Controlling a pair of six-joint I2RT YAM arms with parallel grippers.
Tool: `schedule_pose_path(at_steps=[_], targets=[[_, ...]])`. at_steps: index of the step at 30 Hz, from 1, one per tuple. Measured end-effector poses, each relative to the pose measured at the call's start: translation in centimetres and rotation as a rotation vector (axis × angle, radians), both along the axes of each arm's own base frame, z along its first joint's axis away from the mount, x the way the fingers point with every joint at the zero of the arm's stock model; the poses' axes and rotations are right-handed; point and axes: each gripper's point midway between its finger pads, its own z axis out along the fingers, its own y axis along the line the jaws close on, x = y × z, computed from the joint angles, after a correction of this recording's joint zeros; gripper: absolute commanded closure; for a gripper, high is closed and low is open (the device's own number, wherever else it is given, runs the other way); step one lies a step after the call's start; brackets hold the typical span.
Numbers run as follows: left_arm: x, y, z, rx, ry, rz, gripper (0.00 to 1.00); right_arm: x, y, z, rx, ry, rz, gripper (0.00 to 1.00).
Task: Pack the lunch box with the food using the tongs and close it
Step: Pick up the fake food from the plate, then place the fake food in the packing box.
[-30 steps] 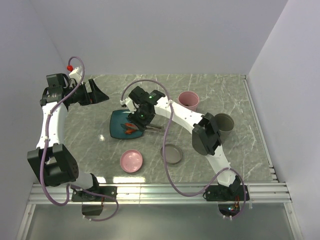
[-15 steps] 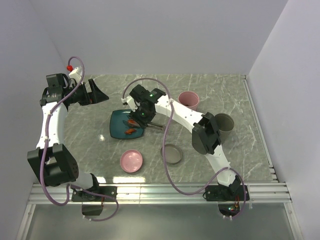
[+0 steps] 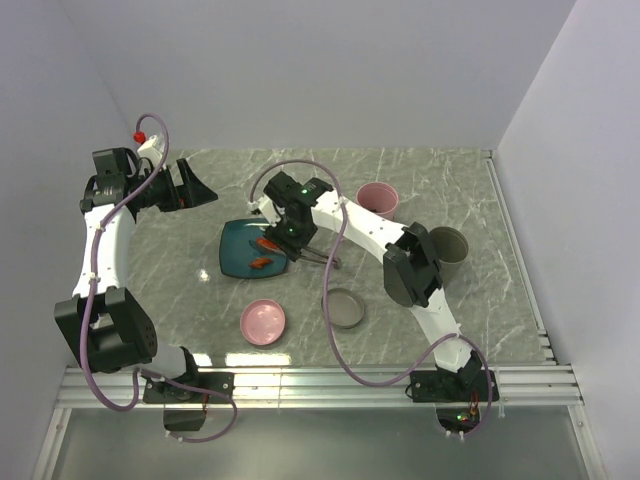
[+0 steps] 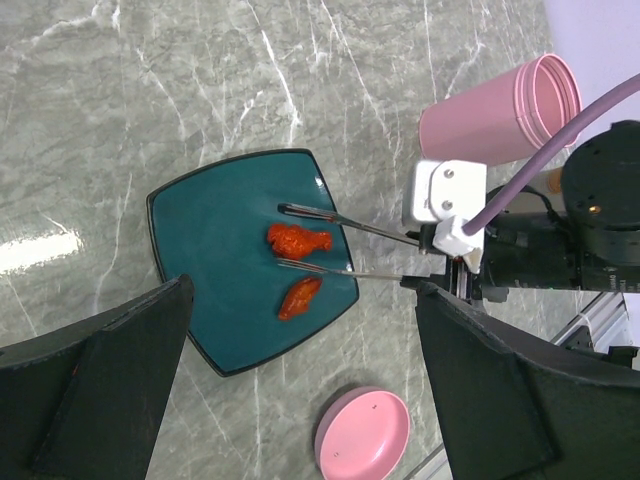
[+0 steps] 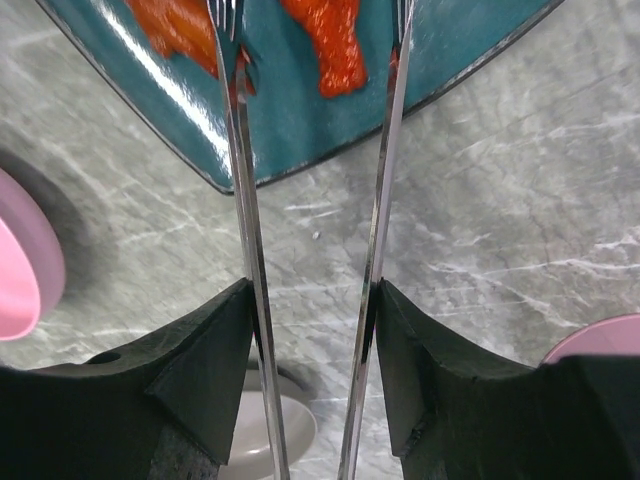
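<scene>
Tongs point(image 5: 239, 160): silver, two slim arms, pinched from the outside between the fingers point(image 5: 205, 360) of the right gripper point(image 5: 312, 300); arms apart, tips out over the teal plate point(image 4: 215, 230).
Food: two red-orange pieces on the plate. One point(image 4: 298, 240) between the tong tips, contact impossible to tell; the other point(image 4: 300, 297) just outside the gap, beside one arm.
Left gripper point(image 3: 200, 187): released, jaws wide, nothing held; raised at the far left of the tabletop point(image 3: 450, 180), well apart from the plate.
Pink container point(image 3: 377, 200): upright, open-topped, right of the plate.
Grey container point(image 3: 450, 243): upright, further right.
Pink round piece point(image 3: 264, 322) and grey round piece point(image 3: 345, 308): flat on the tabletop, on the near side of the plate.
</scene>
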Motion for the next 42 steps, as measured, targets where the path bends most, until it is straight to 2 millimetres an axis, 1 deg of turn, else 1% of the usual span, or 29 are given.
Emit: schedule_pose_path(at_steps=[5,10,13,14,17,21,26,28,30,32,34,35,36,38,39,41,42], targets=[[0.1,0.1,0.0,0.001,-0.004,0.001,0.01,-0.7,-0.8,-0.9,-0.032,0.026,0.025,0.43],[0.1,0.1,0.0,0.001,-0.006,0.002,0.00,-1.0,-1.0,-1.1,-0.038,0.038,0.041,0.44],[0.1,0.1,0.0,0.002,-0.008,0.002,0.01,-1.0,-1.0,-1.0,-0.037,0.034,0.045,0.50],[0.1,0.1,0.0,0.002,-0.008,0.002,0.01,-0.9,-1.0,-1.0,-0.037,0.034,0.046,0.55],[0.1,0.1,0.0,0.002,-0.008,0.002,0.01,-0.9,-1.0,-0.9,-0.035,0.033,0.046,0.62],[0.1,0.2,0.0,0.002,-0.008,0.004,0.01,-0.5,-0.8,-0.1,-0.022,0.021,0.042,0.68],[0.2,0.2,0.0,0.002,-0.008,0.004,0.01,0.4,-0.5,1.5,0.021,0.001,0.028,0.72],[0.1,0.2,0.0,0.002,-0.008,0.004,0.01,0.6,-0.8,2.6,0.049,0.003,0.017,0.73],[0.1,0.2,0.0,0.002,-0.008,0.004,0.01,1.0,-1.4,4.4,0.092,-0.007,-0.001,0.73],[0.1,0.3,0.0,0.003,-0.008,0.006,0.01,1.3,-2.0,6.7,0.140,-0.026,-0.017,0.74],[0.1,0.3,-0.1,0.004,-0.006,0.006,0.01,1.6,-3.0,9.7,0.204,-0.050,-0.033,0.74],[0.1,0.4,-0.1,0.004,-0.005,0.008,0.01,1.6,-3.9,11.4,0.239,-0.067,-0.043,0.74],[0.1,0.4,-0.1,0.005,-0.005,0.009,0.01,1.6,-4.8,12.6,0.262,-0.079,-0.054,0.74],[0.1,0.6,-0.1,0.010,-0.007,0.009,0.01,1.2,-7.6,15.7,0.314,-0.110,-0.088,0.74],[0.1,0.6,-0.1,0.012,-0.008,0.010,0.01,1.1,-8.7,16.7,0.329,-0.125,-0.105,0.74],[0.1,0.8,-0.2,0.023,-0.010,0.011,0.01,1.1,-12.5,19.4,0.373,-0.168,-0.168,0.74],[0.1,0.8,-0.3,0.028,-0.010,0.010,0.01,1.0,-14.1,20.1,0.386,-0.183,-0.196,0.74]])
